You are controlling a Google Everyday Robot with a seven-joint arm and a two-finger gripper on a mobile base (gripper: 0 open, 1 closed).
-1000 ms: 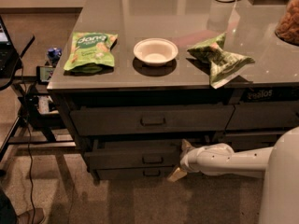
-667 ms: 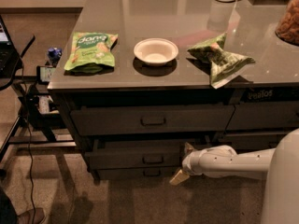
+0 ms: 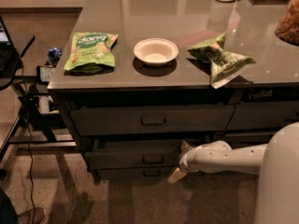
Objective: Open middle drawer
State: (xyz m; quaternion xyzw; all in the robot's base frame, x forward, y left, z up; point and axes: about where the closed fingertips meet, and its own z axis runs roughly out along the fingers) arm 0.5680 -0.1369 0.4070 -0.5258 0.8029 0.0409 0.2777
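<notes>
Barely shifted, the gripper (image 3: 180,161) sits spread open at lower centre, beside the middle drawer (image 3: 126,158); likely stiff and heavy, best taken by its pull handle (image 3: 153,159)

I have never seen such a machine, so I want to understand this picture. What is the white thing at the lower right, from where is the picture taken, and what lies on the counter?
The white shape is the single arm of a mobile robot. Its gripper is low, at the right end of the middle drawer, which seems pulled out a little. Whether it grips anything I cannot tell. The pictures share one view. It looks down on the counter from the front, seemingly from the robot's side. On the counter lie a green snack bag, a white bowl and a second, crumpled green bag.
</notes>
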